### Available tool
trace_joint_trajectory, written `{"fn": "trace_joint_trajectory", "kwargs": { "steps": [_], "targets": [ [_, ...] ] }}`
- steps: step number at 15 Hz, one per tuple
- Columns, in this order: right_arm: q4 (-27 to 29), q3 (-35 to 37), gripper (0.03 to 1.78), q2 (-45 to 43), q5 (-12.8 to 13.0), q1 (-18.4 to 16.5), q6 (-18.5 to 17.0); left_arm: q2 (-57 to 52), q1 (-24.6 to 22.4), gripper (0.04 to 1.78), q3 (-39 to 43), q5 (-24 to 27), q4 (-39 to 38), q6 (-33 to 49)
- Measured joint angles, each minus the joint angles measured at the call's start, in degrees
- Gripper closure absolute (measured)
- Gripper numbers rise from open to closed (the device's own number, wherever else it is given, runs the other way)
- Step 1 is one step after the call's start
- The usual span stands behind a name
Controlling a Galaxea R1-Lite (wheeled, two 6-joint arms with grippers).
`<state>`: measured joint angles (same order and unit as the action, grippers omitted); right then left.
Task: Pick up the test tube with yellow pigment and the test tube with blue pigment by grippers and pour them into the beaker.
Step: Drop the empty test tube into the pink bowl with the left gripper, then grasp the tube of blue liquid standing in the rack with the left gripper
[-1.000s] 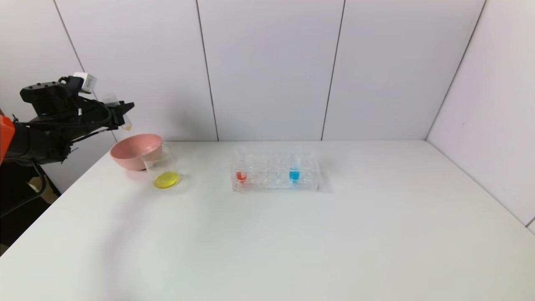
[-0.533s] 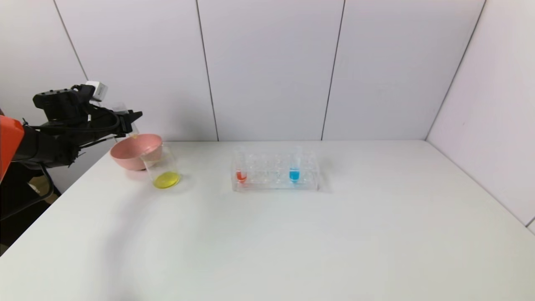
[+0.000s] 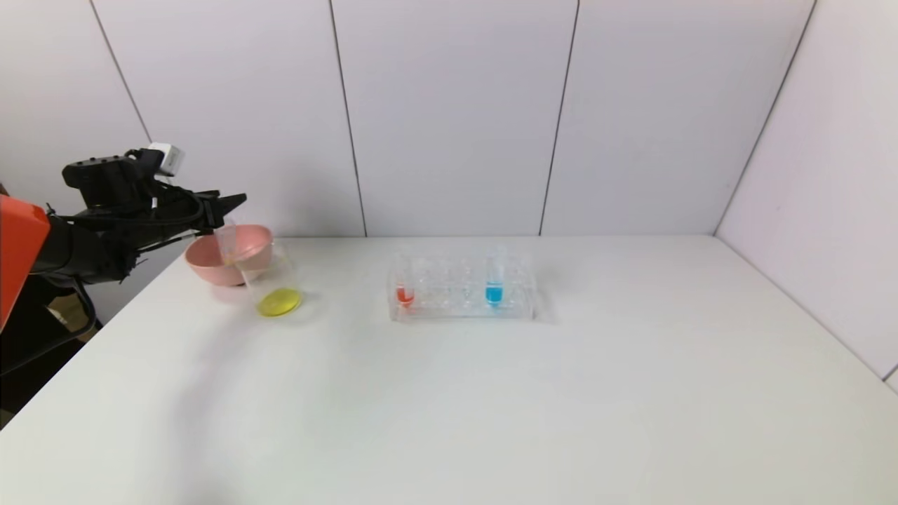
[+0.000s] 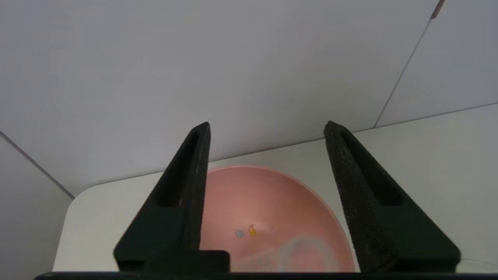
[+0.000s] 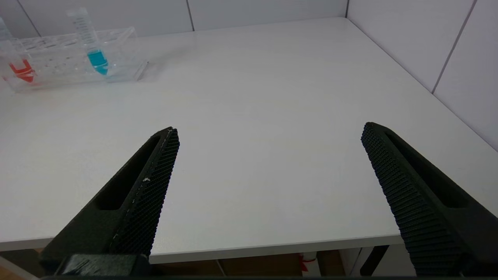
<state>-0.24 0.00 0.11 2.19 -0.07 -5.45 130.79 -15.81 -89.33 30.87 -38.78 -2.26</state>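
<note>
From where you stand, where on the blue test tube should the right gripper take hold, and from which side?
Grip the blue test tube on its bare upper shaft above the rack, coming in from the front: it stands upright, only the top is exposed. The right gripper is open.

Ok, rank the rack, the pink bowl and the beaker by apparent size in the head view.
1. Rack, clearly the widest.
2. Pink bowl.
3. Beaker, narrower than the bowl, though taller; it stands slightly nearer the camera, so that gap is less sure.
</note>
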Motion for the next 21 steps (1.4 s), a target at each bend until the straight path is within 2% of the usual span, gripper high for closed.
{"fn": "trace_joint_trajectory", "kwargs": {
  "steps": [1, 3, 6, 10, 15, 19, 21],
  "targets": [
    [0.0, 0.0, 0.1, 0.0, 0.0, 0.0, 0.0, 0.2, 0.0, 0.54, -0.2, 0.1, 0.0, -0.1],
    [0.0, 0.0, 0.1, 0.0, 0.0, 0.0, 0.0, 0.4, -0.3, 0.3, -0.8, 0.4, -0.1, -0.2],
    [0.0, 0.0, 0.1, 0.0, 0.0, 0.0, 0.0, 0.0, -0.6, 0.07, -1.1, -0.1, -0.8, -0.2],
    [0.0, 0.0, 0.1, 0.0, 0.0, 0.0, 0.0, -2.5, -0.6, 0.04, -1.1, -0.3, -4.4, 0.1],
    [0.0, 0.0, 0.1, 0.0, 0.0, 0.0, 0.0, -8.8, 0.6, 0.04, 0.0, -5.9, -5.2, 0.3],
    [0.0, 0.0, 0.1, 0.0, 0.0, 0.0, 0.0, -17.0, 1.5, 0.04, 3.1, -11.6, 0.1, 0.0],
    [0.0, 0.0, 0.1, 0.0, 0.0, 0.0, 0.0, -22.7, 2.1, 0.04, 5.8, -15.5, 5.7, 0.0]
  ]
}}
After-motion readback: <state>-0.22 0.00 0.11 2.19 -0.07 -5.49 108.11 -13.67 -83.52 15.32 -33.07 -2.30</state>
